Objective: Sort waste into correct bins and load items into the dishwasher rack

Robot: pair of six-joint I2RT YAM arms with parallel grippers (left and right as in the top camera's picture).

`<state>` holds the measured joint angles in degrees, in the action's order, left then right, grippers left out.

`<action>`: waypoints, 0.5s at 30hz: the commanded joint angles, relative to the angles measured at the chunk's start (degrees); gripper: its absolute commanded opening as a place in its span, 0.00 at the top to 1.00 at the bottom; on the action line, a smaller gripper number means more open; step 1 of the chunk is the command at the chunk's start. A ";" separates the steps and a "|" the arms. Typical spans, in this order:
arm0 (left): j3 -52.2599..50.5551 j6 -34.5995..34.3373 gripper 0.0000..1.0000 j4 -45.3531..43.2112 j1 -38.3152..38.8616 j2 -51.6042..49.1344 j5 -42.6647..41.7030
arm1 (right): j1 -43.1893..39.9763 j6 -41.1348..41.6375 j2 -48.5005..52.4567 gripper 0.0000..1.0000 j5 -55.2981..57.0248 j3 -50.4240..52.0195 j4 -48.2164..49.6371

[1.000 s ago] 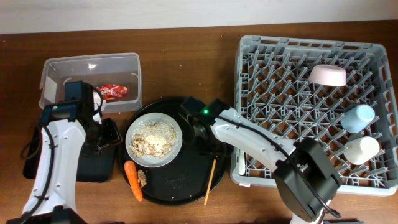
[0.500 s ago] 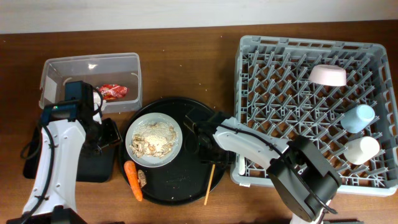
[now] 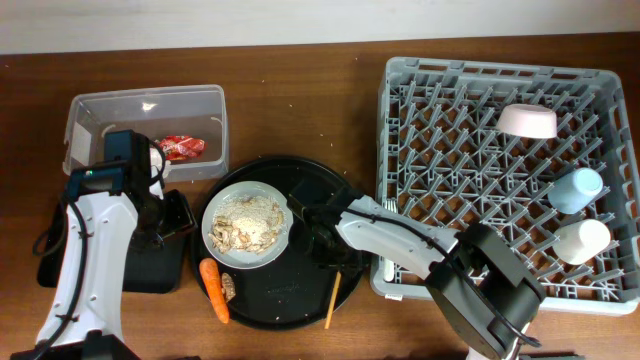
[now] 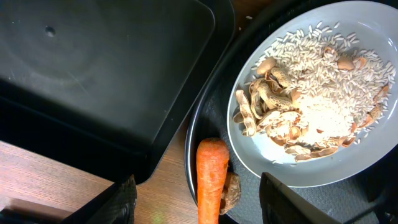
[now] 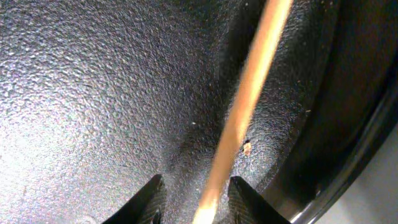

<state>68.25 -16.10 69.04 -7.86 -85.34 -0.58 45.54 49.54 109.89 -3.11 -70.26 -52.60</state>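
Right claw (image 5: 198, 208) half-open, straddling chopstick (image 5: 249, 93)

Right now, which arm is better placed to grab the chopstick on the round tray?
Right. The right claw straddles the chopstick on the round black tray, fingers either side, not yet pinching. The left claw hangs open near the carrot and black bin, left of the plate.

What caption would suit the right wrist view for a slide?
Right gripper, jaws open, straddles a wooden chopstick lying on the round black tray.
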 commanded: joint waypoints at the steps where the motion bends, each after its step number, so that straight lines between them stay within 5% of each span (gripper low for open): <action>1: 0.04 -0.13 0.37 0.02 -0.20 0.72 0.39 | 0.37 0.52 0.17 0.64 -0.11 1.03 0.02; 7: 0.04 -0.13 0.37 0.07 -0.20 0.72 0.42 | 0.37 1.44 0.17 0.65 -0.15 2.95 1.66; 15: 0.04 -0.13 0.37 0.09 -0.20 0.72 0.39 | 0.37 1.60 0.15 0.89 -1.25 3.34 2.75</action>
<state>68.25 -16.10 69.04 -7.86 -85.34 -0.58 45.54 50.85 109.67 -3.75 -68.34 -50.43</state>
